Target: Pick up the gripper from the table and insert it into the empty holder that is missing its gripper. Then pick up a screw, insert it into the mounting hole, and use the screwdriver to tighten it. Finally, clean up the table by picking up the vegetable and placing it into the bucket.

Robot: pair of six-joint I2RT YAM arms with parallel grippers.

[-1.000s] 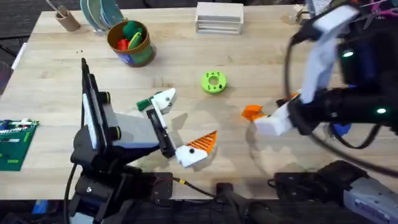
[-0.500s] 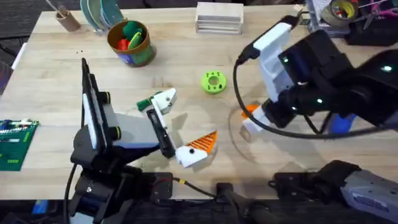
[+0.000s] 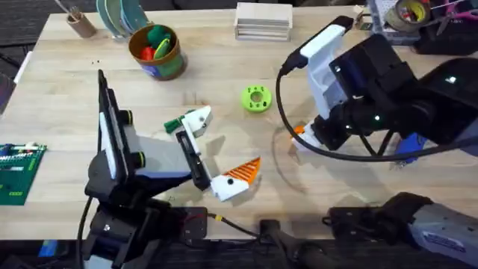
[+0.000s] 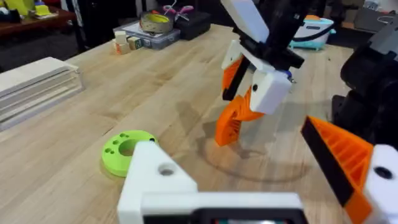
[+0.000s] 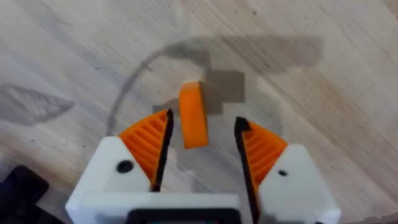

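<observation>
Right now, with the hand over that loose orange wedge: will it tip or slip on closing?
The orange wedge stands on a narrow edge, so it probably tips if nudged off-centre. Ribbed pads on the right hand likely limit slip. It looks stiff and light.

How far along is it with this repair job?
Nothing looks finished yet. In hand: the right gripper has its fingers open around the orange gripper, which stands on the table. Left to do: fit it onto the bare white holder, screw it down with the screwdriver, and put the vegetable into the bucket.
</observation>
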